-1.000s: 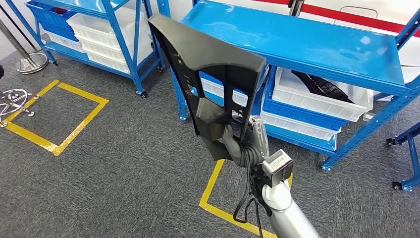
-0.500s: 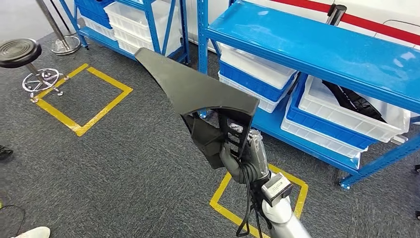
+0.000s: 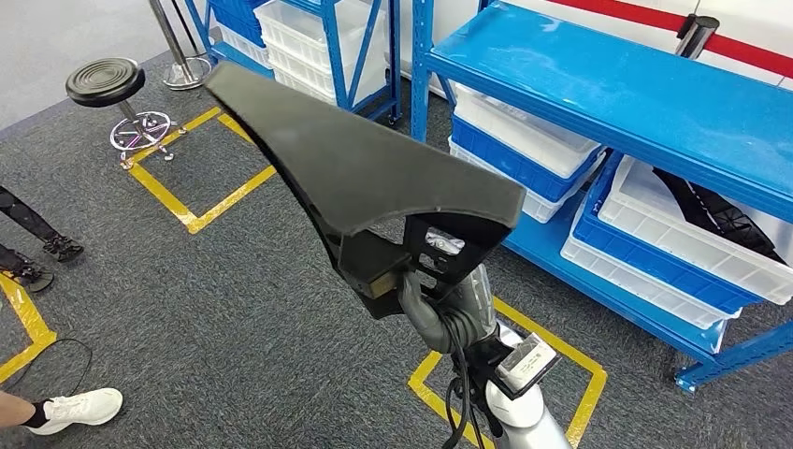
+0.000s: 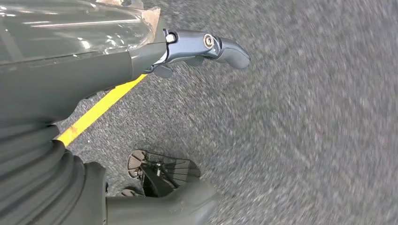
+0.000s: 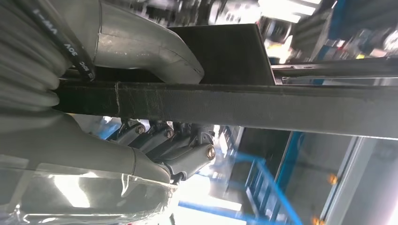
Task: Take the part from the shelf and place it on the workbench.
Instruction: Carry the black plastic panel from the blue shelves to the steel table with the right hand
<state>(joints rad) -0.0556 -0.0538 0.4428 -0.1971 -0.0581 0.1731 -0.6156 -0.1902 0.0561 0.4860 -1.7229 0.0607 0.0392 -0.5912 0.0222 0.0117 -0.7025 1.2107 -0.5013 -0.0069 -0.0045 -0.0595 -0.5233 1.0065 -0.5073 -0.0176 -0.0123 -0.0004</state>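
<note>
A grey carpet floor marked with yellow tape squares spreads below. Blue shelf racks stand along the far side, carrying white and blue bins; one white bin holds a dark part. A black round stool stands near one tape square, and a person's white shoe shows at the near left edge. The black part, a long flat wedge-shaped panel, is held up in the air over the floor, away from the shelf. The right hand grips it at its lower bracket end, thumb on one face and fingers on the other. The left hand hangs over the carpet, fingers apart, holding nothing.
</note>
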